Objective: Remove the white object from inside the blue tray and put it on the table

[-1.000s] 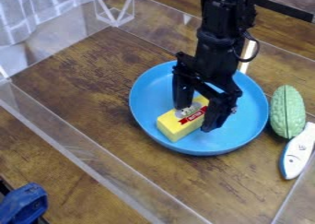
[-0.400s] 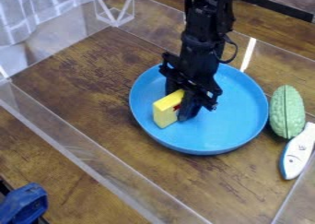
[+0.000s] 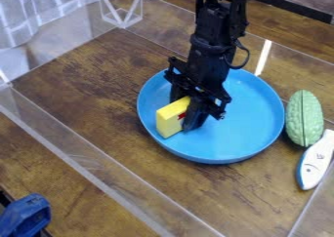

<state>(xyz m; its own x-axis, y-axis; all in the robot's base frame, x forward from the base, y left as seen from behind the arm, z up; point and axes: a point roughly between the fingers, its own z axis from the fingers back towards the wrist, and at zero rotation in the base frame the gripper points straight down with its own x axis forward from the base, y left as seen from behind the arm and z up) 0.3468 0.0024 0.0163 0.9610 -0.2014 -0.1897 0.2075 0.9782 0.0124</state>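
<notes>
While inside blue tray (image 3: 248, 134) | gripper (image 3: 196, 112) clamps white object (image 3: 171, 117) tilted

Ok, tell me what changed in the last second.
The gripper narrowed its jaws around the yellow block, which tipped up and shifted left inside the blue tray; it has not left the tray. The green oval and white item stayed put.

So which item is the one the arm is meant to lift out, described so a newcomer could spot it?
Find the round bright blue plastic plate on the dark brown wooden table. On its left half, at the black fingers, sits a small yellow rectangular block. It is the only thing on the plate; the green oval and white blue-marked item lie outside, to the right.
</notes>
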